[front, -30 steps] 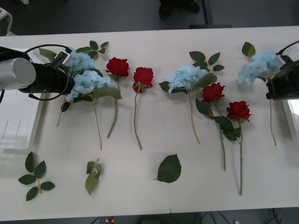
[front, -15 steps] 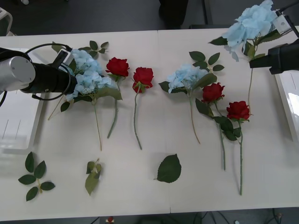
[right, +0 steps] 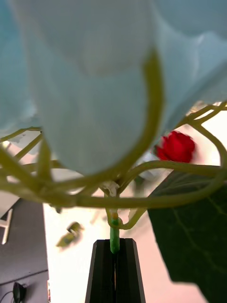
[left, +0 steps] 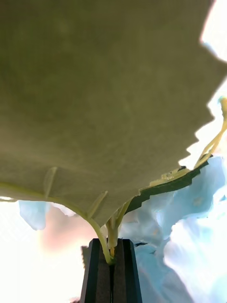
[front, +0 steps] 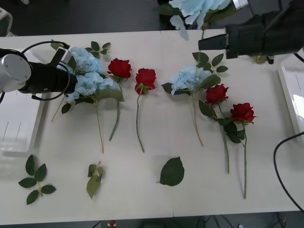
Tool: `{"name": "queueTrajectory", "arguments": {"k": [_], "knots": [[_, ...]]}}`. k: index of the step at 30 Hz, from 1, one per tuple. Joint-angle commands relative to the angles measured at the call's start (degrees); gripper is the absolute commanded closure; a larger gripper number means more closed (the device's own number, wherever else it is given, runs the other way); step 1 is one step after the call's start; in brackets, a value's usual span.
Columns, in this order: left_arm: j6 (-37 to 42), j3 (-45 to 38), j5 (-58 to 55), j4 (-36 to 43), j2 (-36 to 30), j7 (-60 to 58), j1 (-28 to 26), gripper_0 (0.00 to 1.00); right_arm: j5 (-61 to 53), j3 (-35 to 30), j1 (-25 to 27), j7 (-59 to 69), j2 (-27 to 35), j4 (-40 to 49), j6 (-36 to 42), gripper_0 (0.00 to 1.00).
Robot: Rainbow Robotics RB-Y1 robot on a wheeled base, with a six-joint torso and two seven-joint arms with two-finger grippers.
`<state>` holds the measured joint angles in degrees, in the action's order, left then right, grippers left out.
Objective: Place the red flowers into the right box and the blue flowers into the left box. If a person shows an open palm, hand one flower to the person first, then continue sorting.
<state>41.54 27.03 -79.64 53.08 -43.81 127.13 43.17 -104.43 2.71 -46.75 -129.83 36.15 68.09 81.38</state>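
Note:
My right gripper (front: 203, 43) hangs high over the table's far edge, shut on the stem of a blue flower (front: 198, 7). In the right wrist view its black fingers (right: 105, 270) pinch the green stem (right: 114, 239) below the pale petals (right: 94, 71). My left gripper (front: 70, 75) is shut on the stem of another blue flower (front: 83, 59) at the far left, seen close up as stems (left: 111, 236) under a broad leaf (left: 94, 94). Two more blue flowers (front: 91, 83) (front: 189, 77) and several red flowers (front: 119, 68) (front: 146, 77) (front: 216, 93) lie on the table. The left box (front: 19, 124) and right box (front: 290, 97) sit at the sides.
Loose green leaves (front: 172, 172) (front: 94, 179) (front: 35, 179) lie near the front edge, and leaf sprigs (front: 209, 61) (front: 98, 47) lie towards the back. A black cable (front: 284, 164) loops over the table's right front corner.
The right arm has lifted its blue flower off the table's right side and swung it leftwards, up over the far edge. The left arm has barely shifted, its flower now slightly raised.

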Motion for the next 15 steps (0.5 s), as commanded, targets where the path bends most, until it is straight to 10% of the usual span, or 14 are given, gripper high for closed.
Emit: {"name": "queueTrajectory", "arguments": {"k": [1, 15], "knots": [[5.9, -1.6, -5.3, 4.8, -8.8, 2.2, 3.1, 1.0, -3.0, 2.9, -5.6, -2.5, -5.6, 2.9, -2.9, 1.0], [35.5, -21.1, 7.1, 7.9, -24.7, 2.2, 3.1, 1.0, -3.0, 5.5, -11.1, -11.0, -12.6, 2.9, -8.5, 1.0]]}}
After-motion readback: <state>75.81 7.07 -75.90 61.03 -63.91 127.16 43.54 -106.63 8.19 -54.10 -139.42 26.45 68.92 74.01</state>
